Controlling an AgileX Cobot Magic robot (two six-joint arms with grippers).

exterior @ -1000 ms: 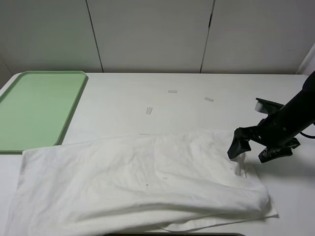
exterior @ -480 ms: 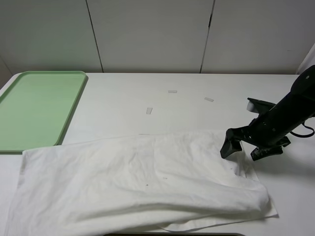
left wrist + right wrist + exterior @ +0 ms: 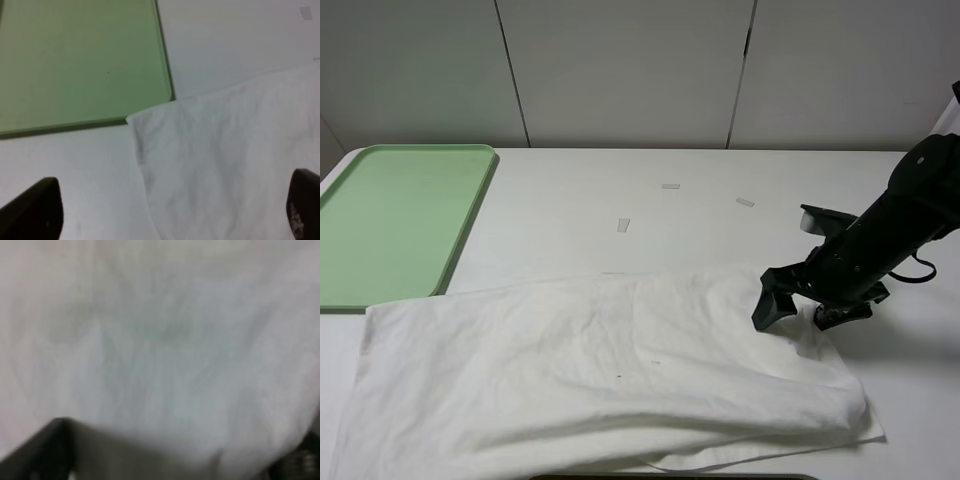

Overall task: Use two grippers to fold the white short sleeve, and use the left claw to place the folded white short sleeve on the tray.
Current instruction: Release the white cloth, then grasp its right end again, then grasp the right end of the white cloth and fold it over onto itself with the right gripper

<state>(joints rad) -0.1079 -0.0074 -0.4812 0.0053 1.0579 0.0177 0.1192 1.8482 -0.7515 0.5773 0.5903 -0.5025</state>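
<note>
1. One large plain white thin-fabric T-shirt (image 3: 610, 370) lies spread and wrinkled on the white table (image 3: 580, 220). One corner is just beside the front edge of the flat light green plastic tray (image 3: 470, 225).
2. Black right gripper (image 3: 800, 312): jaws spread wide, gripping nothing. It sits low over the shirt end farthest from the tray; contact with the cloth is unclear.
3. Black left gripper (image 3: 170, 210) shows in its wrist view only. Its fingertips are wide apart and empty, above the shirt corner nearest the tray.
4. Three small white tape strips (image 3: 670, 186) lie on the table, well apart from the tray.
</note>
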